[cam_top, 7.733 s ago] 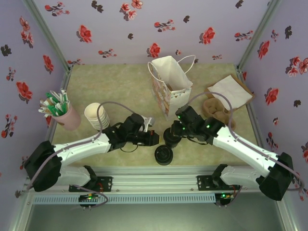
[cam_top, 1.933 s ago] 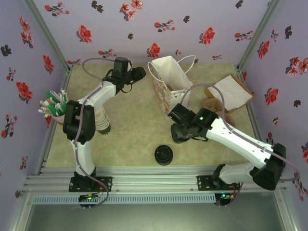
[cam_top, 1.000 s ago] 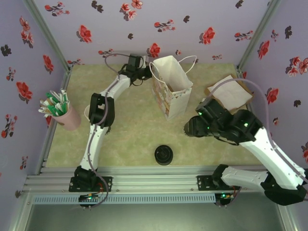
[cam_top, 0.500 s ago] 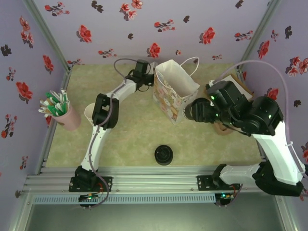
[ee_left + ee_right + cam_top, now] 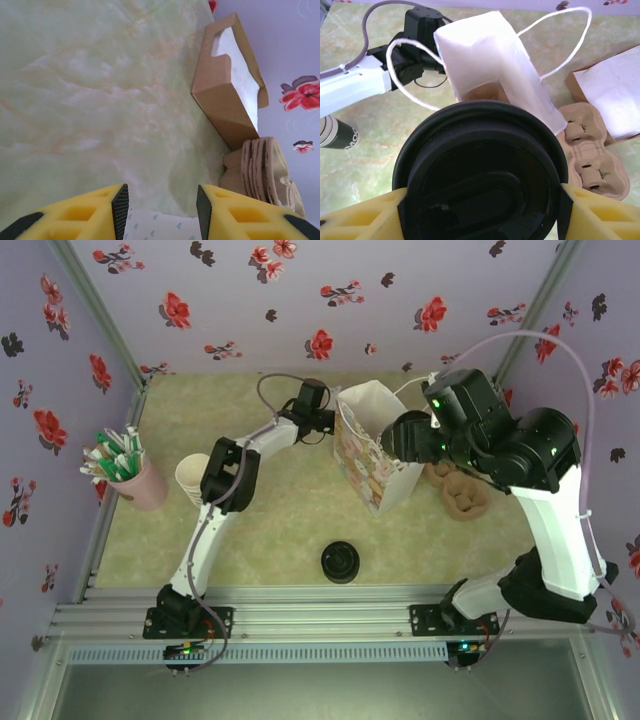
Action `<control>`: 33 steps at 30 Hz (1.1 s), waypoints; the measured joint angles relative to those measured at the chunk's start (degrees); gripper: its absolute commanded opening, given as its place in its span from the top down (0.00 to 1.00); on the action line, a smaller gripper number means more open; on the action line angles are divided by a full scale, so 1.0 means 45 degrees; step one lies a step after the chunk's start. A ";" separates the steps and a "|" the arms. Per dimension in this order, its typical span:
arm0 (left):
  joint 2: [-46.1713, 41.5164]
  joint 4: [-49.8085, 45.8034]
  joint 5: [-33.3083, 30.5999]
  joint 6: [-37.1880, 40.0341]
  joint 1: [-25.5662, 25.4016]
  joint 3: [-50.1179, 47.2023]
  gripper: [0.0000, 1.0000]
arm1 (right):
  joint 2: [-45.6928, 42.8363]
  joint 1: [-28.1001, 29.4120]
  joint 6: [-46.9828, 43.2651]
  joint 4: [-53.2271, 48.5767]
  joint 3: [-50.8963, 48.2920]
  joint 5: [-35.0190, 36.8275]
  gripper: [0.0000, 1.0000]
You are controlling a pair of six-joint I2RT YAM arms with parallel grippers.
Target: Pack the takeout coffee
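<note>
Your right end effector (image 5: 481, 212) is closed on the takeout coffee (image 5: 480, 170) — its yellow fingers (image 5: 365, 215) press the cup from both sides, and the black lid sits in the lower middle of the right wrist frame. The open mouth of the white paper bag (image 5: 485, 55) lies just above the lid there. In the top view the coffee hangs right of centre, at the bag's right rim. Your left end effector (image 5: 160, 212) sits against the bag's left side, upper centre of the top view. Its jaws stand apart with pale printed paper between them — whether they pinch it you cannot tell.
</note>
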 measured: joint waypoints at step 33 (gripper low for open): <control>-0.1836 0.1797 0.0714 -0.0204 -0.0243 -0.3429 0.52 | 0.1695 -0.2511 -0.1132 0.0000 -0.2472 -0.0835 0.33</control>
